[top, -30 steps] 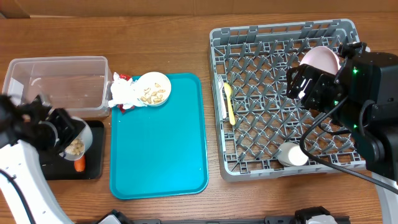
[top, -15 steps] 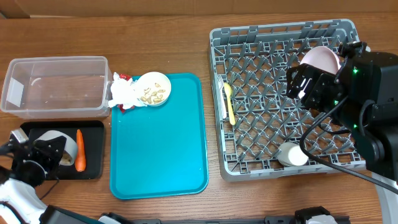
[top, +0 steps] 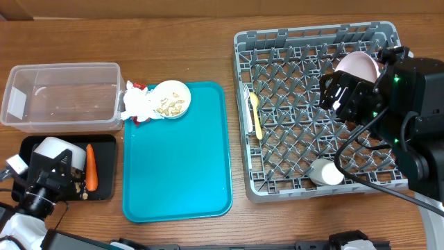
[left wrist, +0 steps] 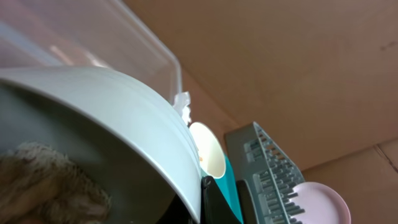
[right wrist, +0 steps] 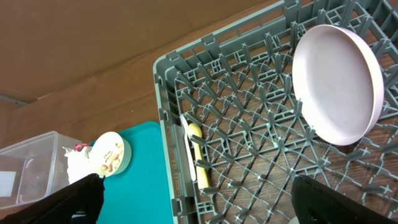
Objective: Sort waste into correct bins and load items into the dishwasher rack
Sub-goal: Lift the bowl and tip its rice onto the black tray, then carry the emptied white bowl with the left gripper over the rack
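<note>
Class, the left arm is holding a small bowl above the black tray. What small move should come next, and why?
Probably tip the small bowl more steeply. The left gripper pinches its rim, the bowl hangs over the black tray beside the carrot, and the left wrist view shows beige food inside it, so more tilt should drop that into the tray.

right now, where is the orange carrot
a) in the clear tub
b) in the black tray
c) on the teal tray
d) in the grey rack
B: the carrot lies inside the black tray, beside a pale bowl.
</note>
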`<state>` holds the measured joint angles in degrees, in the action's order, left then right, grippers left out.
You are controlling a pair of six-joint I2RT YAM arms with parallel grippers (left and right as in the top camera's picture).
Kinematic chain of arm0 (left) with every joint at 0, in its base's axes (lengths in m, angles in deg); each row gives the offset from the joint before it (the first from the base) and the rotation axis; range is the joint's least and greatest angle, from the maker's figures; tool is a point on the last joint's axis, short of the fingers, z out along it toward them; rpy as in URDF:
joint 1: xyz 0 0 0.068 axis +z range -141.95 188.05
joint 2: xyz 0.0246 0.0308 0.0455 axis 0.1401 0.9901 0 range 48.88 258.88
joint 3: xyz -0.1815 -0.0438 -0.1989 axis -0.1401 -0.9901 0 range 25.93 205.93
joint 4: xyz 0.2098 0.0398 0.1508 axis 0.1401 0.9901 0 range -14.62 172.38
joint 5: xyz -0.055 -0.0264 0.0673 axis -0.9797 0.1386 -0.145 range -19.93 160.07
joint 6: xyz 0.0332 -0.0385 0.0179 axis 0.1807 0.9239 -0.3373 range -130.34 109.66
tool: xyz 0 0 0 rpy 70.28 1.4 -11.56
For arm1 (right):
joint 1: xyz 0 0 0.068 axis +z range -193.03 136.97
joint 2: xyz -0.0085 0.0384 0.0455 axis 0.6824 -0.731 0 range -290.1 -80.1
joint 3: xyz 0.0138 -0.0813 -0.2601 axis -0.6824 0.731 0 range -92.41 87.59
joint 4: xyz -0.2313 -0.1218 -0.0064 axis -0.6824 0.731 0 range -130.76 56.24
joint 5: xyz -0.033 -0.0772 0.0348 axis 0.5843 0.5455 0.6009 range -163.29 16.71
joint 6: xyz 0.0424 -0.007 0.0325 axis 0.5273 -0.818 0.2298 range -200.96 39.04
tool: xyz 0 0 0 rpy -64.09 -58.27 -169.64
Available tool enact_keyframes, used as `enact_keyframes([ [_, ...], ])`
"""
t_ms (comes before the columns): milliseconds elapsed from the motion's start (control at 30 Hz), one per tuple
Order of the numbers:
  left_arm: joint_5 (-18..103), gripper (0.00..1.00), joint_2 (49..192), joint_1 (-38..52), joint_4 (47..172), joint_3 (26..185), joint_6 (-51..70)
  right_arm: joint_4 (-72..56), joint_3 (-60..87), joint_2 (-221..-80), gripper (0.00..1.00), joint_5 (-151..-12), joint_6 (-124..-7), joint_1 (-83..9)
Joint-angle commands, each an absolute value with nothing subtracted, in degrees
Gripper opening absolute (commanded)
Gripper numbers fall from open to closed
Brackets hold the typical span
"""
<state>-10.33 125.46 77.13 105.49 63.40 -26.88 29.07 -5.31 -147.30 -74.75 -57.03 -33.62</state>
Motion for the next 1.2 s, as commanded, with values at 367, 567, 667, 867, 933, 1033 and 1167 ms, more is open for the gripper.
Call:
enact_keyframes([
  [367, -12.4, 0.04, 125.5, 77.5, 108.4, 62.3, -33.1, 27.8, -5.9, -147.1, 1.0, -74.2, -57.3, -33.8],
  [567, -14.7, 0.04, 125.5, 77.6, 107.9, 62.3, -33.0, 27.7, -5.9, -147.1, 1.0, -74.2, -57.3, -33.8],
  [667, -16.3, 0.04, 125.5, 77.5, 108.0, 62.3, -35.8, 27.7, -5.9, -147.1, 1.0, -74.2, -57.3, -33.8],
  [867, -5.6, 0.04, 125.7, 77.4, 109.6, 62.3, -32.7, 28.0, -5.9, -147.1, 1.0, -74.2, -57.3, -33.8],
  [933, -9.0, 0.04, 125.7, 77.9, 109.6, 62.3, -28.6, 27.9, -5.9, -147.1, 1.0, -74.3, -57.3, -33.8],
  [1033, -11.3, 0.04, 125.7, 78.2, 109.1, 62.3, -33.6, 28.2, -5.9, -147.1, 1.0, -74.3, -57.3, -33.8],
  [1167, -13.3, 0.04, 125.7, 78.1, 109.2, 62.3, -30.8, 28.4, -5.9, -147.1, 1.0, -74.3, -57.3, -33.8],
])
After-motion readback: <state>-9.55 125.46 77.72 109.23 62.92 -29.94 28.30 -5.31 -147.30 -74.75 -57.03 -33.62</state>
